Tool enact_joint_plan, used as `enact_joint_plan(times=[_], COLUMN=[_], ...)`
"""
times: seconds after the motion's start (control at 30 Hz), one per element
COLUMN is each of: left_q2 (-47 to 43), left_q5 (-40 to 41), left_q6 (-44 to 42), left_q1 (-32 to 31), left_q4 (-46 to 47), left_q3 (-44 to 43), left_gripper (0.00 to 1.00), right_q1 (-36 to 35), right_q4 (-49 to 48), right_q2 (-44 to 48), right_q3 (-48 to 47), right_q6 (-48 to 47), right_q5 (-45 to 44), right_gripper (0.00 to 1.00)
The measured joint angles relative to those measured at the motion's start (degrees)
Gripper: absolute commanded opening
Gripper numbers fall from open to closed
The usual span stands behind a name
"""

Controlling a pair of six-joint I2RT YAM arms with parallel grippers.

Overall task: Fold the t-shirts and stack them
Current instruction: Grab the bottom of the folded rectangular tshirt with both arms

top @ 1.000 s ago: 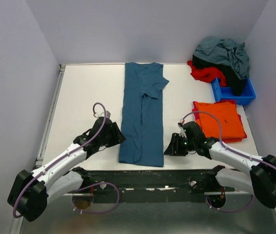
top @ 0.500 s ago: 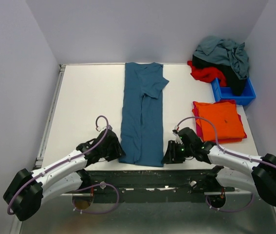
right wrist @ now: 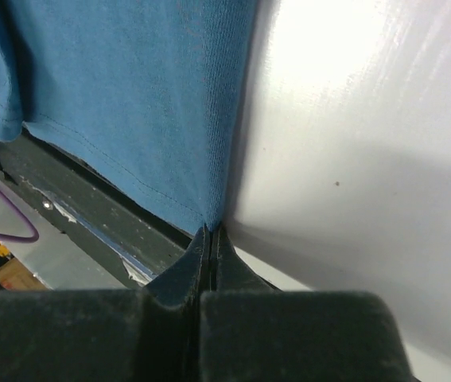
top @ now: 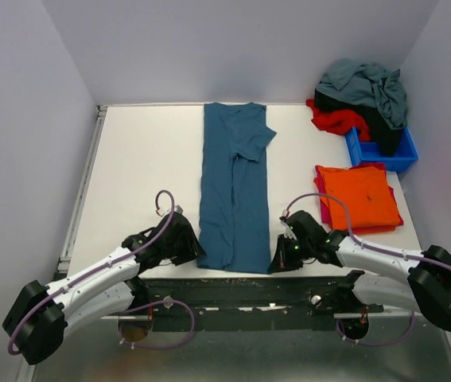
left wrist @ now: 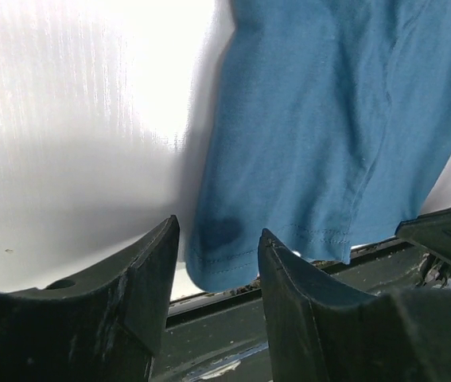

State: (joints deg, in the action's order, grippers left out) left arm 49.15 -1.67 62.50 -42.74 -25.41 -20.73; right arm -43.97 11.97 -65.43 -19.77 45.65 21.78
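Teal-blue cloth: dark teal-blue t-shirt [top: 233, 191], already narrowed into a long strip, laid down the middle of the table [top: 145, 159] with its hem at the near edge, folded orange t-shirts [top: 359, 195] well apart to the right. Left gripper [left wrist: 217, 239] with fingers spread astride the left hem corner, not yet closed; right gripper [right wrist: 209, 235] pressed together on the very tip of the right hem corner. Likely trouble: so slight a right-hand pinch slipping free on the lift, or the left fingers catching only the top layer, giving a skewed, dragged fold.
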Motion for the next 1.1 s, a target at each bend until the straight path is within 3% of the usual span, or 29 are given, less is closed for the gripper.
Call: enact_joint_plan(times=[0.13,0.27,0.43,0.5,0.57,0.63,0.83,0.97,1.1], left_q2=[1.29,2.86,2.56,2.25,2.6,3.54,3.23,1.29,0.15], left_q5=[-0.48,-1.31,-2.23,-3.39,-4.48,-5.46,-5.97,-5.97,-6.03], left_q6=[-0.04,-0.04,0.09,0.37,0.74,1.22,1.6,1.57,1.66], left_q1=[-0.04,-0.04,-0.15,-0.15,-0.17,-0.61,-2.03,-2.05,-2.29], left_q4=[-0.55,-0.66,-0.9,-0.22,0.74,1.79,2.32,-0.26,-1.33], left_q3=[0.0,0.0,0.33,1.31,2.25,2.43,2.4,1.73,1.03], left_gripper=[0.42,0.4,0.28,0.22,0.07,0.0,0.0,0.15,0.13], right_q1=[0.0,0.0,-0.02,-0.02,-0.02,-0.02,-0.11,-0.2,-0.22], right_q4=[1.9,2.05,2.03,2.01,2.01,2.01,3.82,7.23,9.03], right_q2=[0.17,-1.49,-2.86,-3.34,-3.67,-3.76,-2.73,0.5,2.97], right_q3=[-0.59,-1.49,-2.19,-2.45,-2.64,-2.69,-3.04,-3.48,-3.65], right_q6=[-0.33,-0.42,-0.46,-0.48,-0.5,-0.52,-0.76,-1.2,-1.33], right_q5=[-0.66,-0.63,-0.28,-0.11,0.02,0.09,-0.37,-1.66,-2.23], right_gripper=[0.01,0.01,0.01,0.01,0.01,0.01,0.01,0.01,0.01])
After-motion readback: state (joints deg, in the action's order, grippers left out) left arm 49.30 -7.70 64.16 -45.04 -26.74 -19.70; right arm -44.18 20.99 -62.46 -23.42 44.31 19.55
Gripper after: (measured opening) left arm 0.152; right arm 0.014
